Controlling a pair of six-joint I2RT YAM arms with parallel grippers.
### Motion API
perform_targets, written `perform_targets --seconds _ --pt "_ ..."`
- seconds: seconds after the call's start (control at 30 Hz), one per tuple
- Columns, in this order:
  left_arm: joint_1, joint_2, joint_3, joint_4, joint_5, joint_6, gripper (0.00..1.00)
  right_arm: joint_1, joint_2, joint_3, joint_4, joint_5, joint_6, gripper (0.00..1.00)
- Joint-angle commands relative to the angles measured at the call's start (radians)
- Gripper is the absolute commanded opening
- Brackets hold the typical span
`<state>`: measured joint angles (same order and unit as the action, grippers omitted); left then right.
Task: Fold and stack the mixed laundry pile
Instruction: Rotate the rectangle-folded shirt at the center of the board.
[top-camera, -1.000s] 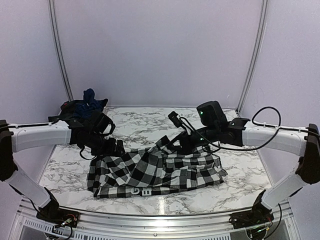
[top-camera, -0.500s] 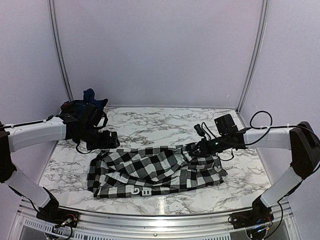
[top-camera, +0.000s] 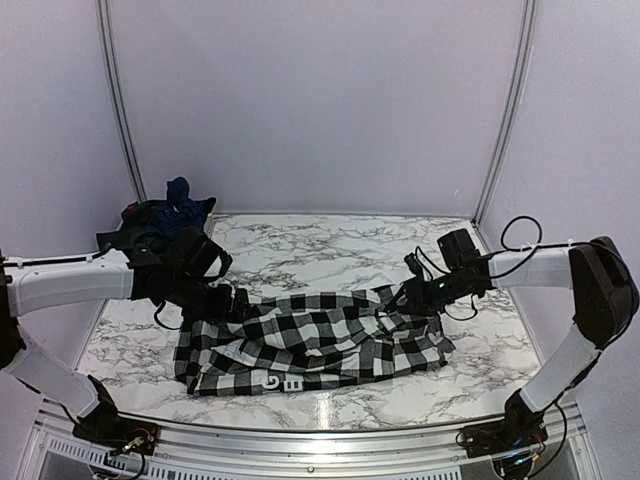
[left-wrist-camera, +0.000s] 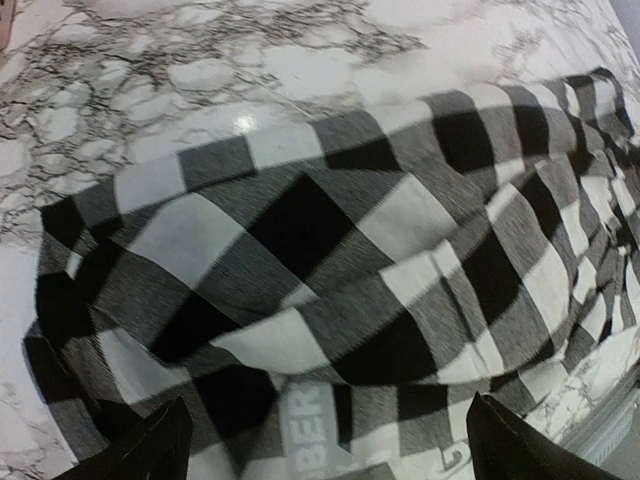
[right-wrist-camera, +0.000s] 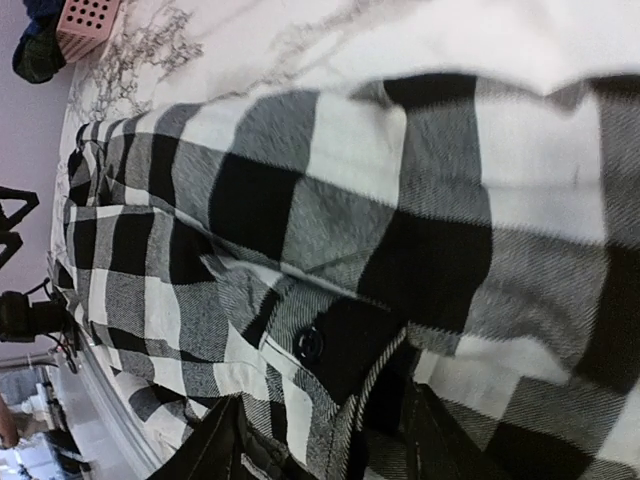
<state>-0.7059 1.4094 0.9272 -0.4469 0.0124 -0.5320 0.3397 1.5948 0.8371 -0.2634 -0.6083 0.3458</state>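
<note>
The black-and-white check shirt (top-camera: 310, 345) lies on the desk (top-camera: 330, 240), long axis left to right, and we have a tool over each end of its far edge: the left tool (top-camera: 230, 298) gaping wide, the right tool (top-camera: 408, 292) part-way apart astride the buttoned placket (right-wrist-camera: 310, 345), pinching nothing we can see. Open desk lies beyond that edge; the other garments (top-camera: 168, 210) sit heaped at the far left corner

The shirt (top-camera: 315, 340) lies across the table (top-camera: 330, 245), lower middle of the frame, the left gripper (top-camera: 235, 300) at its left end, the right gripper (top-camera: 410, 290) at its right. A heap of clothes (top-camera: 170, 205) sits behind, middle left.
</note>
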Motion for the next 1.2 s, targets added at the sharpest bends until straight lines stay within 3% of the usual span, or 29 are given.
perform_targets --seconds 0.0,0.1,0.33,0.57,0.77,0.9,1.0,1.1,1.17 --pt "-0.106 -0.076 -0.034 -0.05 -0.007 -0.101 0.99 -0.033 -0.093 0.159 -0.117 0.142 -0.109 0.61" --pt "-0.161 -0.063 -0.037 -0.063 -0.008 -0.148 0.99 -0.03 -0.071 0.211 -0.117 0.093 -0.138 0.62" --pt "-0.228 0.075 -0.008 -0.089 -0.008 -0.209 0.99 0.062 0.169 0.375 -0.151 -0.006 -0.217 0.46" --pt "-0.169 0.262 0.024 -0.099 -0.049 -0.144 0.98 0.066 0.337 0.393 -0.188 0.032 -0.262 0.39" --pt "-0.07 0.396 0.13 -0.115 -0.084 -0.012 0.98 0.022 0.282 0.238 -0.232 0.089 -0.272 0.36" --pt "-0.001 0.569 0.363 -0.125 -0.132 0.138 0.99 0.063 0.109 0.006 -0.156 0.037 -0.123 0.36" --pt "0.056 0.769 0.672 -0.209 -0.161 0.24 0.99 0.225 -0.03 -0.129 -0.047 -0.069 0.044 0.37" --pt "0.089 0.846 0.994 -0.275 -0.168 0.279 0.99 0.342 -0.157 -0.139 -0.024 -0.095 0.11 0.39" --pt "0.095 0.828 1.081 -0.291 -0.142 0.28 0.99 0.33 -0.227 -0.101 -0.107 -0.039 0.092 0.41"
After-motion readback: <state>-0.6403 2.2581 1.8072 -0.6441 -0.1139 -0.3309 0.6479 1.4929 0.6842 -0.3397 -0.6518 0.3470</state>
